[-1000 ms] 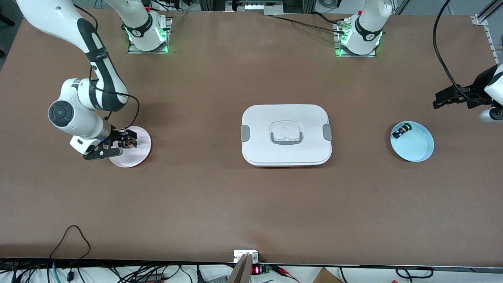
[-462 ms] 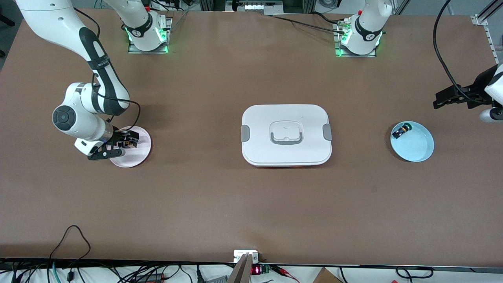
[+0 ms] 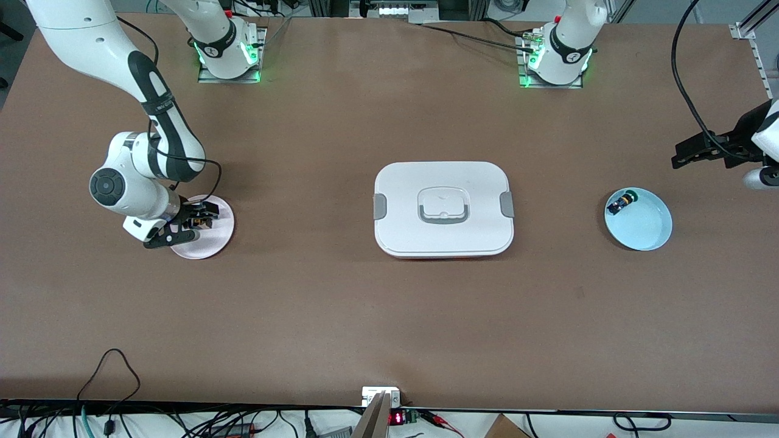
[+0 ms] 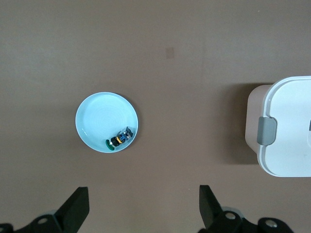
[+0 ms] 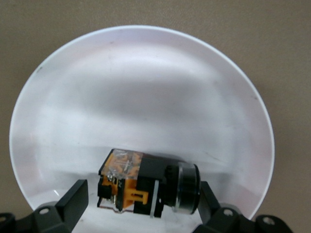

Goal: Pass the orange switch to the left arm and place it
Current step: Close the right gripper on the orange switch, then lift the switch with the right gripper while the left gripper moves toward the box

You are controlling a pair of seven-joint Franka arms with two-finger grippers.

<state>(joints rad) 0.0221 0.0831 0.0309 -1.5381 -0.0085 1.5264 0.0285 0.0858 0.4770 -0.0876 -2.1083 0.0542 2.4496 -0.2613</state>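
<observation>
The right gripper (image 3: 196, 221) hangs low over the round pink plate (image 3: 214, 240), toward the right arm's end of the table from the large white lidded plastic box (image 3: 443, 208), its fingers spread to either side of the tiny black and orange switch (image 5: 146, 189) and not yet closed on it. The switch lies on its side in the plate.

It looks light, stiff and hard, with smooth plastic faces and a rounded black end that could roll or slip; the flat sides of its blocky orange body seem the safest hold.

The left gripper (image 4: 143, 213) waits with jaws apart, above the table near the round pale blue plate (image 3: 648, 234), toward the left arm's end from the box.

Compared with a second ago, the right arm has shifted slightly toward the box, settling around the switch; nothing else has moved.
</observation>
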